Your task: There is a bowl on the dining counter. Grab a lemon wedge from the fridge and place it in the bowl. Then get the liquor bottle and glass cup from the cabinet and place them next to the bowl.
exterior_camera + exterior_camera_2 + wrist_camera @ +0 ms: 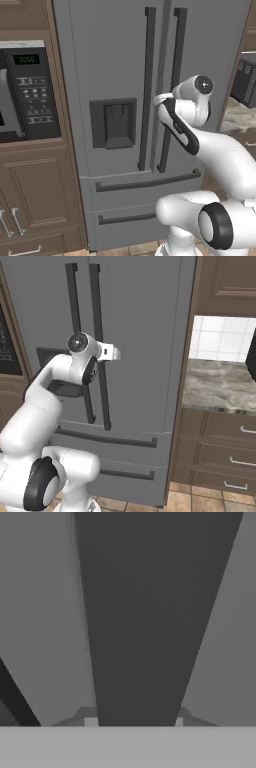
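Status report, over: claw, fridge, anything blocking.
Claw shut on the right door handle. Fridge doors both closed, lemon not yet reached. Nothing in the way at the doors.

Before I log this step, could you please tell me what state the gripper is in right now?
Gripper: shut on the dark vertical bar handle of the tall grey steel fridge's right-hand door.

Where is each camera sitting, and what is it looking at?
Left base view: behind the arm on its left, facing the fridge and microwave; the white arm rises lower right.
Right base view: behind on its right, same fridge plus a worktop; arm lower left.
Hand view: on the hand, close against the dark door handle, gripper around it.
Both base views share the fridge and the arm.
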Controlling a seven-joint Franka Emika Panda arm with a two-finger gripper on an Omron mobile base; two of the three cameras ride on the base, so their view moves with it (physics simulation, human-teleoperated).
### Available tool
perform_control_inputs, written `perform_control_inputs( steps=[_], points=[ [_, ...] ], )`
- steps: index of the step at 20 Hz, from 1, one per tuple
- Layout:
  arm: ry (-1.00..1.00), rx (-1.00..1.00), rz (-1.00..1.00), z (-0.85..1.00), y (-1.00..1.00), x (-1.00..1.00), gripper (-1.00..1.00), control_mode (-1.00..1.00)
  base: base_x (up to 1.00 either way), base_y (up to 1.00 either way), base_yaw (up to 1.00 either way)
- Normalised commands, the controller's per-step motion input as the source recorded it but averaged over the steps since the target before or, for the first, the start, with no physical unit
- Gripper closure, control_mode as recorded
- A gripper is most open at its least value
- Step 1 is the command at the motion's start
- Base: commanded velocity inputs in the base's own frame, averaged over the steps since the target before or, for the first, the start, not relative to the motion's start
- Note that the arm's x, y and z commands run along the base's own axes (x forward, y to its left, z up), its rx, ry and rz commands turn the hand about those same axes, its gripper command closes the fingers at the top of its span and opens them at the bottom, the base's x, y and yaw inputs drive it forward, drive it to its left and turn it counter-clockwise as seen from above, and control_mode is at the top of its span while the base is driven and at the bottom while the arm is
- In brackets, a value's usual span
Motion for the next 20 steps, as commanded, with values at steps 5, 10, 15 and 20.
perform_control_inputs(
  steps=[5, 10, 15, 20],
  points=[
    [-0.08, 0.00, 0.00, 0.24, -0.16, -0.96, 1.00, -1.00, 0.00, 0.00, 0.00],
    [-0.04, 0.02, 0.00, 0.28, -0.36, -1.00, 1.00, -1.00, 0.00, 0.00, 0.00],
    [-0.03, 0.04, 0.00, 0.25, -0.39, -0.97, 1.00, -1.00, 0.00, 0.00, 0.00],
    [0.00, 0.03, 0.00, 0.22, -0.24, -0.95, 1.00, -1.00, 0.00, 0.00, 0.00]
  ],
)
